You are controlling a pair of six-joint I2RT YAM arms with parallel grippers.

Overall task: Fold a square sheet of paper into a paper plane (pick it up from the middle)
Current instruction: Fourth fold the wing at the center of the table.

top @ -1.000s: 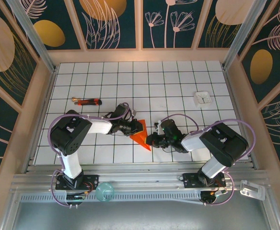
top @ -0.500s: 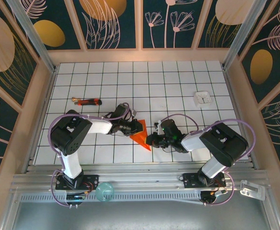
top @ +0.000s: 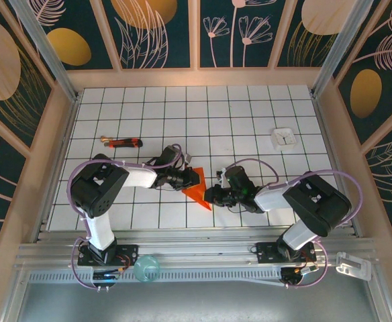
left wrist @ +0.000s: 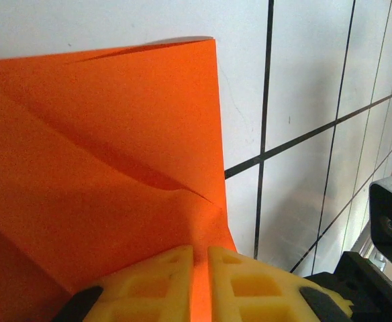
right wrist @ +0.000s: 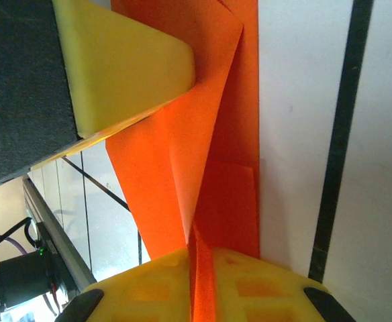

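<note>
The orange-red sheet of paper [top: 197,189], folded into a pointed wedge, sits at the middle of the near table between both grippers. My left gripper [top: 186,178] reaches in from the left and is slightly open on top of the paper. In the left wrist view its yellow fingertips [left wrist: 201,251] rest on the creased sheet [left wrist: 102,147]. My right gripper [top: 214,196] comes from the right, shut on a raised fold. In the right wrist view the fold [right wrist: 176,134] stands between its tips [right wrist: 201,251], with the left gripper's yellow finger [right wrist: 122,67] pressed on the paper's far side.
A red-and-black stick-like tool [top: 123,142] lies at the left of the table. A small white square object [top: 283,137] lies at the right. A teal round thing [top: 146,268] sits on the rail by the left arm's base. Walls close in the table.
The right arm's elbow has shifted slightly to the right. Both grippers and the paper stay where they were.
</note>
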